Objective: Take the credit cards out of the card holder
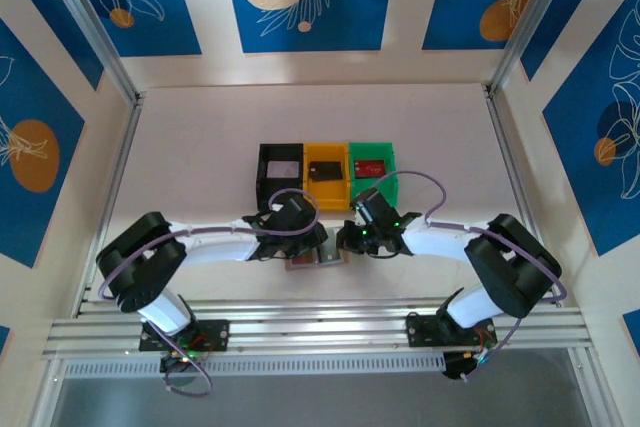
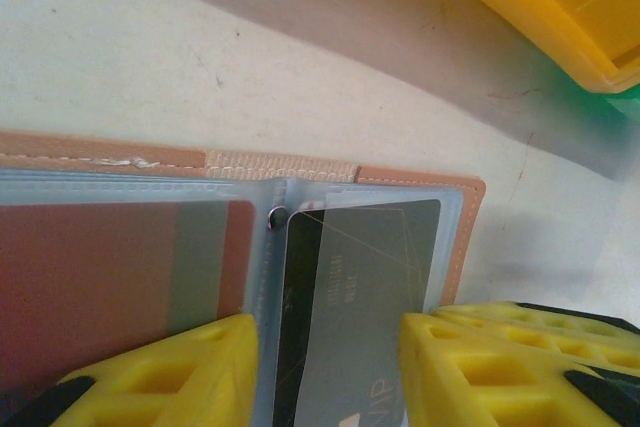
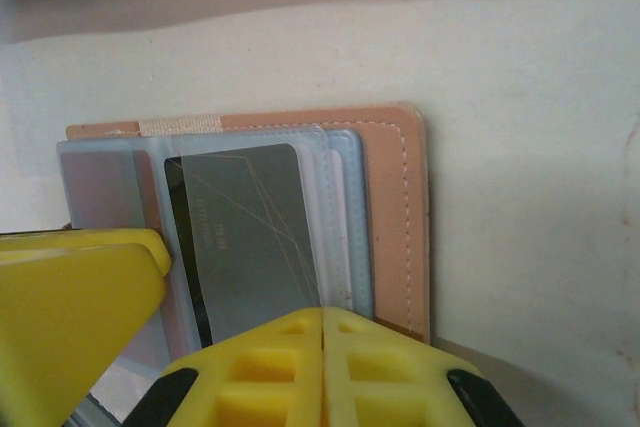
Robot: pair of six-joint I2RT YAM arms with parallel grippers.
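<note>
The tan card holder (image 2: 420,177) lies open on the table, its pale blue pocket panels facing up. A grey credit card (image 2: 360,297) with a dark stripe sits in the right-hand pocket. My left gripper (image 2: 330,372) is open, with one yellow finger on each side of that card and a small gap on the left side. My right gripper (image 3: 322,337) is shut, its fingertips meeting over the near edge of the card holder (image 3: 395,217), beside the same grey card (image 3: 250,237). From above, both grippers meet over the card holder (image 1: 316,256).
Behind the holder stand three bins in a row. The black bin (image 1: 264,175) holds a pale card, the yellow bin (image 1: 327,190) a dark card, and the green bin (image 1: 390,179) a red card. The yellow bin's corner (image 2: 540,7) is close above the left gripper.
</note>
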